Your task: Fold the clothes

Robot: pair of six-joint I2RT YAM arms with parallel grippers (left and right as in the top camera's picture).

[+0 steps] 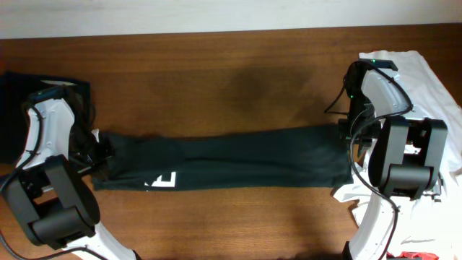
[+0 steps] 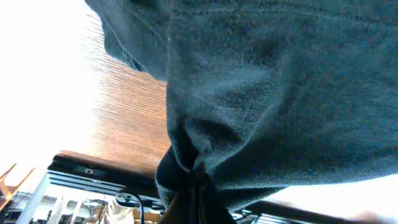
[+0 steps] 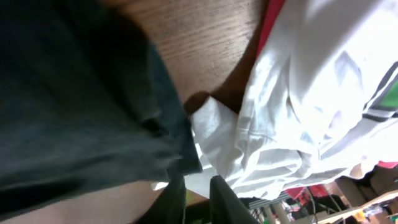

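Observation:
The clothes [image 1: 238,162], a black T-shirt, lie folded into a long narrow band across the wooden table [image 1: 231,65], with part of a white letter [image 1: 162,179] showing near the left end. My left gripper [image 1: 103,155] is at that left end. In the left wrist view its fingers are shut [image 2: 194,175], pinching a bunched fold of the dark fabric [image 2: 267,93]. My right gripper [image 1: 345,132] is at the band's right end. Its jaws [image 3: 196,175] stand slightly apart, and the shirt's edge [image 3: 180,149] lies just above the left finger, not between the two.
A pile of white garments [image 1: 426,79] lies at the right edge under the right arm, also filling the right half of the right wrist view [image 3: 311,93]. A dark cloth [image 1: 14,108] sits at the far left. Something red [image 1: 415,255] peeks in at the bottom right.

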